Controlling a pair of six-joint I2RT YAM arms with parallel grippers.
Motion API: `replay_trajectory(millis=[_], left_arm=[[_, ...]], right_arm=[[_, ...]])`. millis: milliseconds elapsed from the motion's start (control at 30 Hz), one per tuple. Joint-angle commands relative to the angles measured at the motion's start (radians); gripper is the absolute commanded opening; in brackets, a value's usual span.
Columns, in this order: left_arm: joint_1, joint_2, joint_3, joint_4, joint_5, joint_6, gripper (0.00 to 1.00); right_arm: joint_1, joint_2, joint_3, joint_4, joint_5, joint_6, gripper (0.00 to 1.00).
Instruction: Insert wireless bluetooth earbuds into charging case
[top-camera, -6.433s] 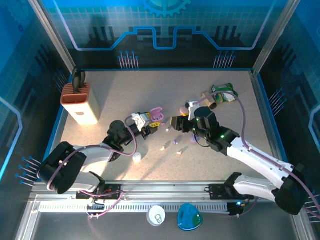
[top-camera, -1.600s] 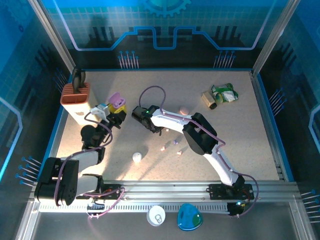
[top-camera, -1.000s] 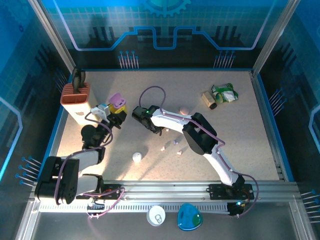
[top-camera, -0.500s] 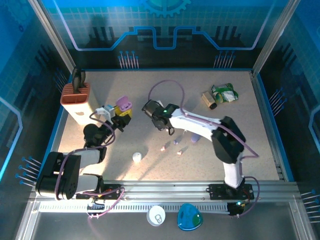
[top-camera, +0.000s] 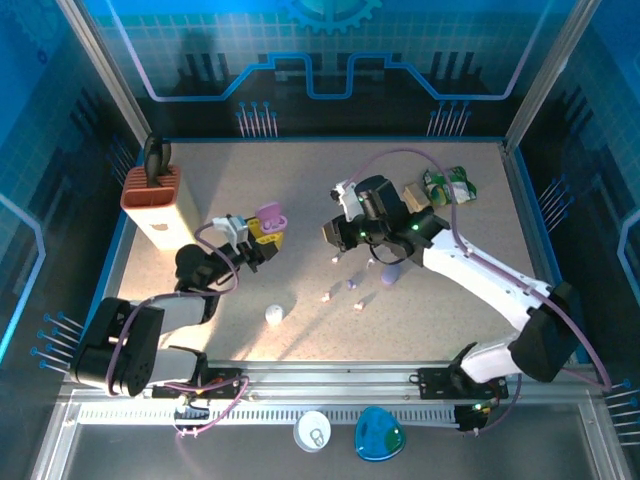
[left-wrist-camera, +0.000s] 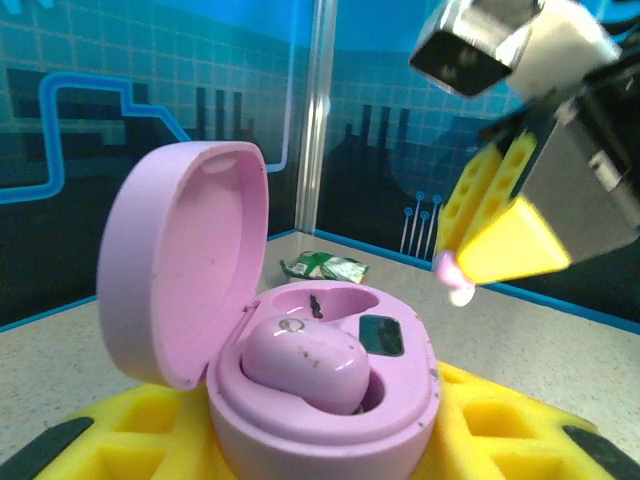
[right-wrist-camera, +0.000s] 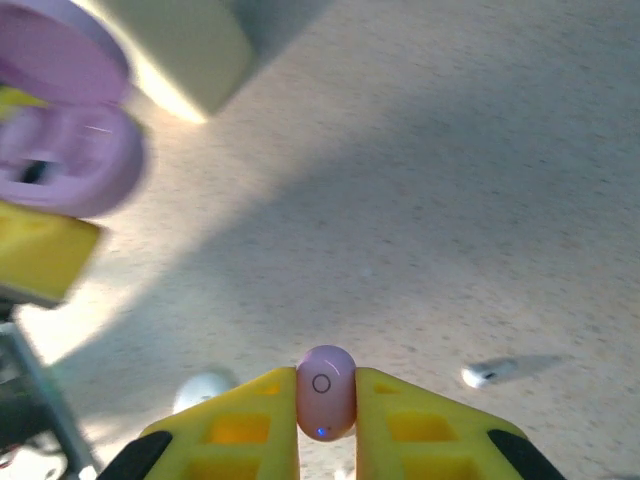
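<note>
Right claw (right-wrist-camera: 326, 382) pinches earbud (right-wrist-camera: 326, 396); case (left-wrist-camera: 322, 432) holds another

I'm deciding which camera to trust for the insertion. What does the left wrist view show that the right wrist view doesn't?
Left wrist: inside the open case, one seated bud with the slot beside it free, and a green wrapper behind.
Right wrist: the right gripper, jaws shut on a lilac bud, and a loose white bud on the table.
Both: the case and the lilac bud.
</note>
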Motion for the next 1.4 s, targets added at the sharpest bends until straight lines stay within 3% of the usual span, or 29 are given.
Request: replay_trajectory(millis=[0,167,400,667,1367], left_arm=[[-0.018,0.018,0.042,0.026,0.068,0.033,0.39],[-0.049,0.045,0.065,0.016,0.129,0.026,0.39],[-0.069,0.080,0.084,0.042,0.239,-0.013,0.37],[-0.074,0.063,0.086,0.042,0.286,-0.027,0.38],[-0.074,0.036,0.078,0.042,0.218,-0.034,0.38]], right_arm=[[-0.007,-0.058,-0.003,0.054,-0.193,-0.030,0.19],[0.002,-0.054,0.029,0.039,-0.270,-0.075,0.20],[0.054,0.001,0.115,-0.002,-0.258,-0.134,0.19],[0.072,0.067,0.173,-0.009,-0.241,-0.147,0.19],[0.044,0.124,0.148,-0.002,-0.236,-0.137,0.19]])
